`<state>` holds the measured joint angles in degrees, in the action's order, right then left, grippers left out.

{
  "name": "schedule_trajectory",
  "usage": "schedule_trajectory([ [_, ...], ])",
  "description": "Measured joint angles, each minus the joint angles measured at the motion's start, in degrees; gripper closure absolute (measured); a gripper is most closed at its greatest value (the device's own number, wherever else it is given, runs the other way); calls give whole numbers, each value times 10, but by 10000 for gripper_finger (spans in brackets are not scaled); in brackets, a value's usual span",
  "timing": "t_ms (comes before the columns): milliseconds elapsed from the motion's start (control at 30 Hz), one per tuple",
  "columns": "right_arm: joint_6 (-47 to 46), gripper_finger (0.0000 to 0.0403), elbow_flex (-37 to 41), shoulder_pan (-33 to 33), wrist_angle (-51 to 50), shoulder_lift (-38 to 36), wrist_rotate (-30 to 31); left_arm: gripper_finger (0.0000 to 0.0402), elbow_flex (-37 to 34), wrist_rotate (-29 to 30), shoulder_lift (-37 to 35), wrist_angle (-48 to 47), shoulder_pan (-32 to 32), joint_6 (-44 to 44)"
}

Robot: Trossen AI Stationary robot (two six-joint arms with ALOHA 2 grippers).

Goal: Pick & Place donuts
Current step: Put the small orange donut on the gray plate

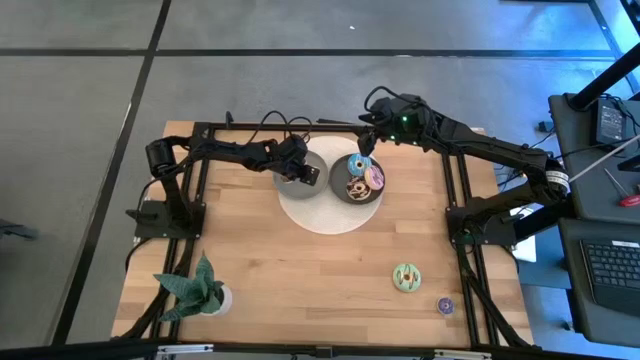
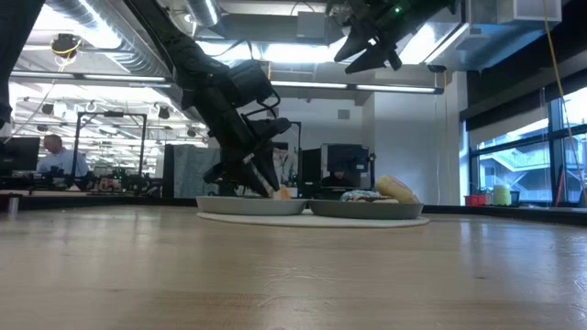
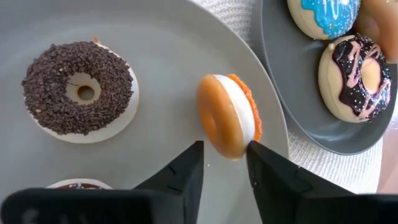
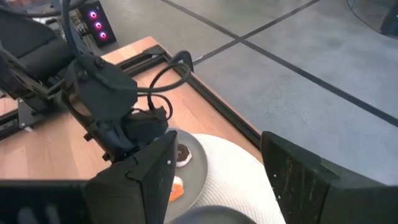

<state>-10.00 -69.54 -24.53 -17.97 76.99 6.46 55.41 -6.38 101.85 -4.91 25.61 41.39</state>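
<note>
An orange-iced donut (image 3: 227,115) stands on edge on the left grey plate (image 3: 161,37), next to a flat chocolate-sprinkled donut (image 3: 79,92). My left gripper (image 3: 225,146) slants down over this plate, open, with one fingertip on either side of the orange donut's near rim. The right grey plate (image 1: 343,195) holds a blue donut (image 3: 326,15), a brown pink-drizzled donut (image 3: 354,78) and a pink one (image 1: 375,178). My right gripper (image 4: 217,143) hangs open, high above the plates' far side, with nothing between its fingers. My left gripper comes slanting down from the table's left, and its fingertips (image 3: 254,149) flank the orange donut's near rim (image 3: 233,152). The donut stands on its edge on the plate. Whether either fingertip touches the rim, I cannot tell.
Both plates sit on a round white mat (image 1: 325,218) at the table's far middle. A green donut (image 1: 406,277) and a purple donut (image 1: 445,305) lie on the bare wood near the right front. A potted plant (image 1: 195,290) stands at the front left corner.
</note>
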Motion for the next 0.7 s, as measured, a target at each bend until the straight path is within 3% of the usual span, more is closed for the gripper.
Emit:
schedule_trajectory([
  [200, 0, 171, 0, 0, -5, 0, 0, 266, 0, 0, 0, 0, 0, -1],
  [700, 0, 171, 0, 0, -6, 0, 0, 265, 0, 18, -1, -31, 0, -1],
])
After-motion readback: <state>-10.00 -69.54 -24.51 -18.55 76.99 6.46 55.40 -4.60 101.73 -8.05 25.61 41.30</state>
